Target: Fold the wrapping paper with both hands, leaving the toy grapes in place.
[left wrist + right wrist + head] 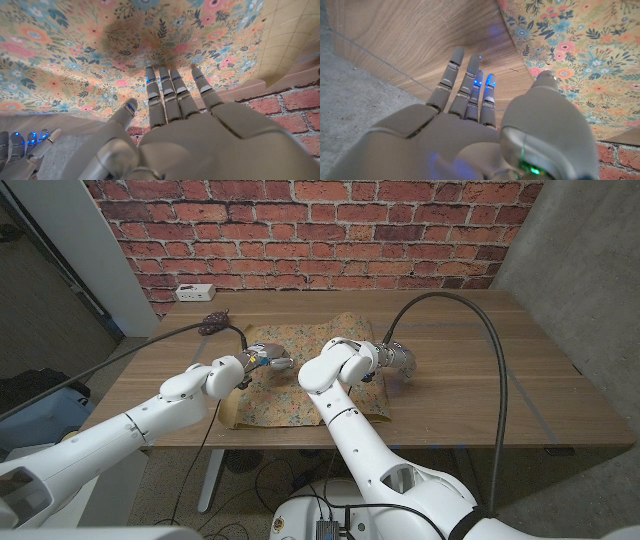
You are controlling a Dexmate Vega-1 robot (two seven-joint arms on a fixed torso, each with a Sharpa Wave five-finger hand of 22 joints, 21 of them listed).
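Observation:
The floral wrapping paper (275,395) lies spread in the middle of the wooden table (470,380), its far edge wavy and slightly raised. Dark purple toy grapes (212,323) sit on bare wood beyond the paper's far left corner. My left hand (262,362) is over the paper's left part; in the left wrist view its fingers (165,85) are straight and reach to the floral paper (100,45), holding nothing. My right hand (395,362) is at the paper's right edge. Its fingers (470,85) are stretched over bare wood beside the paper (580,50), with the thumb at the paper's edge.
A white power strip (195,289) lies at the table's far left edge before the brick wall. Black cables arc over both arms. The paper's plain gridded underside (290,30) shows where one edge curls. Bare wood lies right of the paper.

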